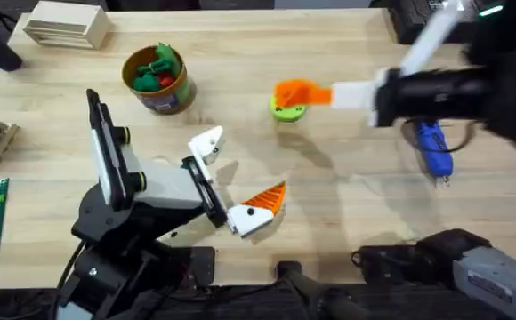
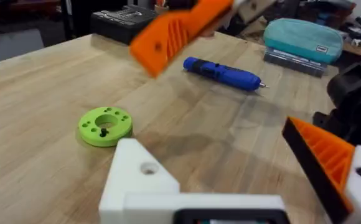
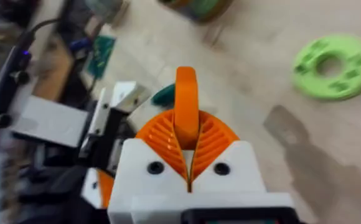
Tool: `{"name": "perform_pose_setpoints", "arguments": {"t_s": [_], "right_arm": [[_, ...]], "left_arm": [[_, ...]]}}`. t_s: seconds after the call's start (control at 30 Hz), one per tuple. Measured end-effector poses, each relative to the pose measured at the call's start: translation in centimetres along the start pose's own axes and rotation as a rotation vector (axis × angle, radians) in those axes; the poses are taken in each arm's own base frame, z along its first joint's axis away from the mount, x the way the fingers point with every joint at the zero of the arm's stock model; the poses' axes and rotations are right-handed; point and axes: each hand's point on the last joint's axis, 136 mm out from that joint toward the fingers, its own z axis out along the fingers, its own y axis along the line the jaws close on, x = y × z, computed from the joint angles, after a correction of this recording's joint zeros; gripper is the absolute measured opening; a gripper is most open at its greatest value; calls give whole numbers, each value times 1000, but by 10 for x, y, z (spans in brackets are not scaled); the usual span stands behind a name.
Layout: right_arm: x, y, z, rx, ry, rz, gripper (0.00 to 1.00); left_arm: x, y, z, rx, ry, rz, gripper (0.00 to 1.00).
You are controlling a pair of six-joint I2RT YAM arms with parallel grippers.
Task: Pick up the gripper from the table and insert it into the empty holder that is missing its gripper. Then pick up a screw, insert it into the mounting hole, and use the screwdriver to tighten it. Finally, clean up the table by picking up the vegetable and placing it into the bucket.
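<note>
Right gripper closed on the small orange gripper, which stands up between its ribbed pads; in the overhead view held in the air above the lime-green ring. Left gripper wide open, gripping nothing, well above the table: one finger a bare white holder, the other carrying an orange tip. Blue screwdriver flat on the table beneath the right arm. Bucket toward the far left, green and red toys inside. Dark green vegetable just visible beside the holder.
</note>
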Motion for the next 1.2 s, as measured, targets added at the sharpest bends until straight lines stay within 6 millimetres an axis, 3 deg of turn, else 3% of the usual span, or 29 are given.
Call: {"name": "perform_pose_setpoints", "arguments": {"t_s": [0.17, 0.37, 0.63, 0.97, 1.2], "right_arm": [[27, 20, 40, -198, 163, 165, 19], [45, 40, 69, -385, 313, 292, 19], [57, 40, 78, -476, 432, 475, 19], [54, 43, 82, -485, 460, 563, 19], [54, 43, 99, -515, 483, 584, 19]], "left_arm": [[0, 0, 0, 0, 0, 0, 987], [0, 2, 0, -12, -2, 0, 987], [0, 1, 0, -8, 0, -2, 987], [0, 2, 0, -14, -1, 2, 987], [0, 6, 0, -32, -3, -6, 987]]}}
